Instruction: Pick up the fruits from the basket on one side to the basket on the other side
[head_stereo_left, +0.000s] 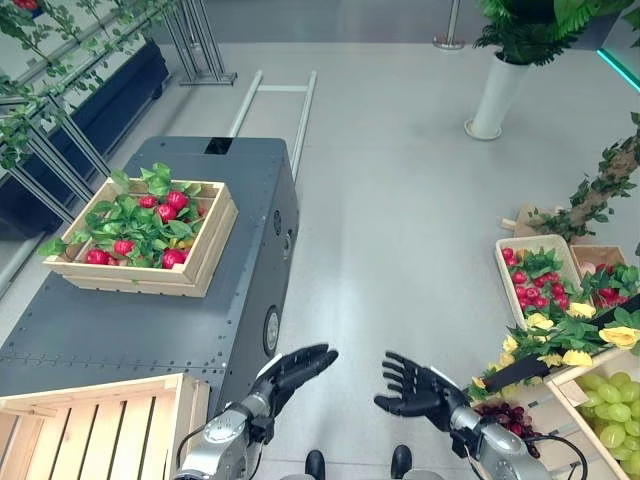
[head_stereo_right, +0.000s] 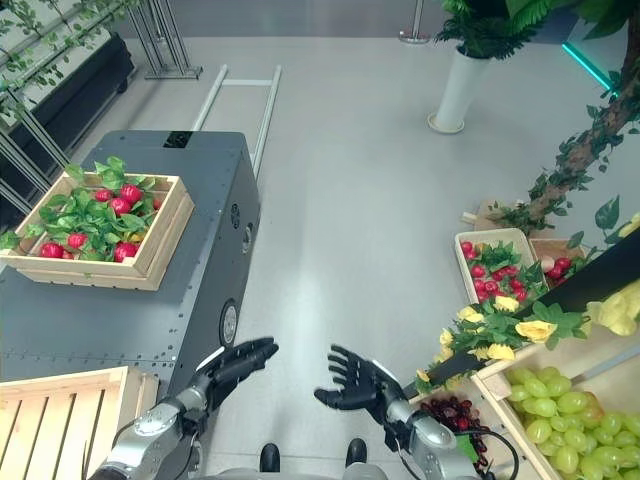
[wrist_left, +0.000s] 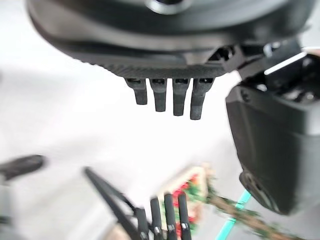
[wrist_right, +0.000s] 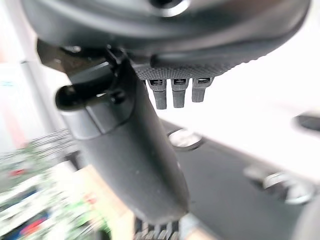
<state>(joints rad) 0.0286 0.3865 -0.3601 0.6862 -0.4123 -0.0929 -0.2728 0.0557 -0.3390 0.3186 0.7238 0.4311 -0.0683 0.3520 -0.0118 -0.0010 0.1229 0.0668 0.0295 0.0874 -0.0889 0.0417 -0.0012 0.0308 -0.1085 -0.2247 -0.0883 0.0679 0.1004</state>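
Note:
A wooden crate (head_stereo_left: 150, 280) of red fruits (head_stereo_left: 167, 211) among green leaves stands on a dark grey cabinet (head_stereo_left: 120, 330) at the left. An empty slatted wooden crate (head_stereo_left: 100, 430) sits at the near left corner. My left hand (head_stereo_left: 295, 370) is held out above the floor just right of the cabinet, fingers (wrist_left: 167, 97) straight, nothing in it. My right hand (head_stereo_left: 415, 390) hovers beside it, palm inward, fingers (wrist_right: 175, 92) spread and empty. Both hands are well apart from either crate.
On the right, a display holds a white tray (head_stereo_left: 507, 280) of red fruits, yellow blooms (head_stereo_left: 560, 340), dark cherries (head_stereo_left: 505, 415) and green grapes (head_stereo_left: 610, 415). A white planter (head_stereo_left: 497, 95) stands far back. Open floor lies between cabinet and display.

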